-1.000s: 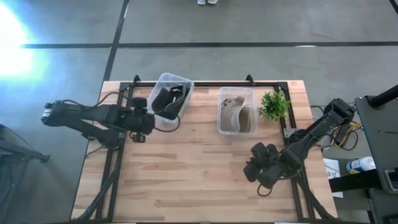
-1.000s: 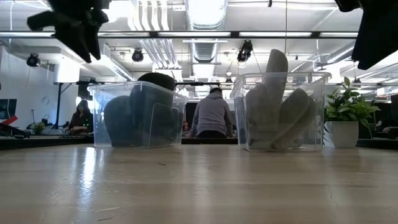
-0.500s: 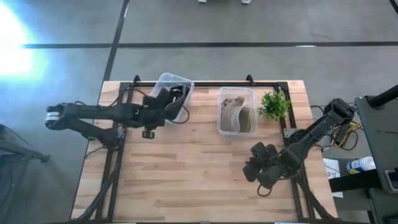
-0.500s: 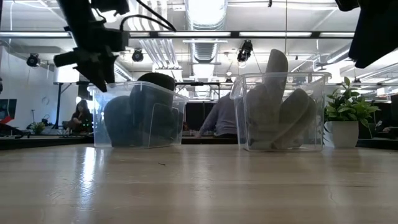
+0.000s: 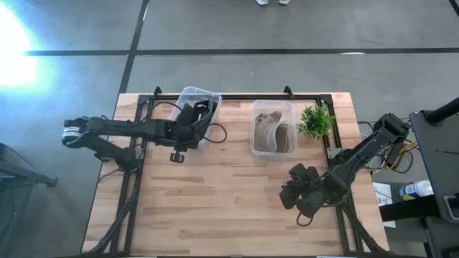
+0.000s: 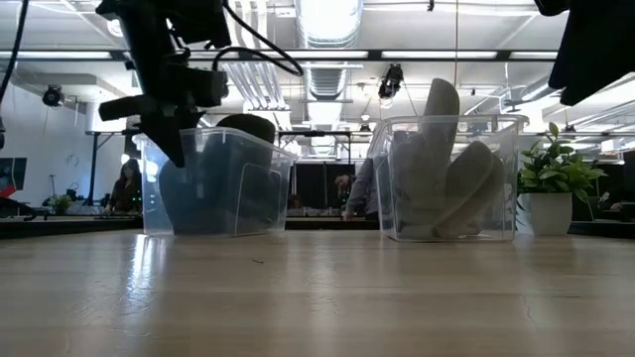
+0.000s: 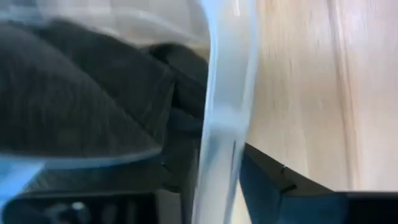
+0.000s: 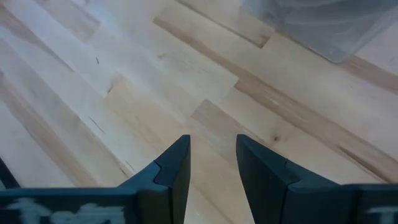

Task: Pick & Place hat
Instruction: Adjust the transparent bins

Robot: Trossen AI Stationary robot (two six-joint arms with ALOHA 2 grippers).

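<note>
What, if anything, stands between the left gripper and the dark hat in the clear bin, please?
The left gripper is at the near rim of the left clear bin. In the left wrist view, the bin's clear wall crosses right in front of the dark hat, so the wall is the only visible obstacle.

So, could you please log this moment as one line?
left tool: at dark hat bin | right tool: open, over bare table | hat not lifted

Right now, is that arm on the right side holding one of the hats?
No. The right gripper has nothing between its fingers, only bare wooden table beneath it, while the beige hats sit in their clear bin.
</note>
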